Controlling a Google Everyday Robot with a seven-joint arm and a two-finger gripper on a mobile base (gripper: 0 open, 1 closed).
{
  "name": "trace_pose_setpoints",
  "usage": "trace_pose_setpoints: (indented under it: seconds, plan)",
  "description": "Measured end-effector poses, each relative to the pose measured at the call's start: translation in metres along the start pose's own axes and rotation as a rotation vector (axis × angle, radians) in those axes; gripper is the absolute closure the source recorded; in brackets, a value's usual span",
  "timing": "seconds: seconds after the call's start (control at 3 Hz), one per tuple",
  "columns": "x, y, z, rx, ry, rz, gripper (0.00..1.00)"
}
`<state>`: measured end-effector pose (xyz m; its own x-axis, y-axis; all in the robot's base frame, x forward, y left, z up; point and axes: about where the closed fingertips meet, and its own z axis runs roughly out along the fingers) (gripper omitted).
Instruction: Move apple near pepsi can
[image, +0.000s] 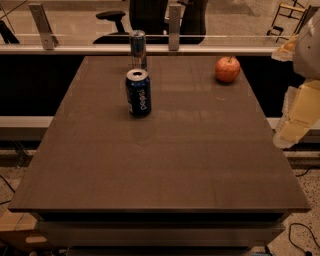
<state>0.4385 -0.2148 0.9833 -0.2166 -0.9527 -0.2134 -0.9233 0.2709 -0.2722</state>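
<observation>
The gripper (296, 116) hung off the table (175, 165), fully open. The apple (227, 69) sat just beyond-left of it, the pepsi can (138, 93) farther left. It wanted a centred, top-down grasp.

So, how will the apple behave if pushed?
Being round, the apple would probably roll, not slide. Its smooth skin may slip. It sits near the far right corner of the table, so a nudge might send it off. The gripper hangs beyond the right edge.

apple (227, 69) right of pepsi can (138, 93), end effector (295, 120) farther right
</observation>
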Motion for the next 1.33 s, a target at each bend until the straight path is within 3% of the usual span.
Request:
trace_pose_setpoints:
  seconds: [0.33,1.0,1.33]
  plan:
    - [0.000,-0.003,-0.002,0.008,0.000,0.000,0.00]
    - [0.010,-0.036,-0.020,0.079,0.005,0.032,0.00]
    - [0.014,-0.059,-0.028,0.115,-0.047,0.060,0.00]
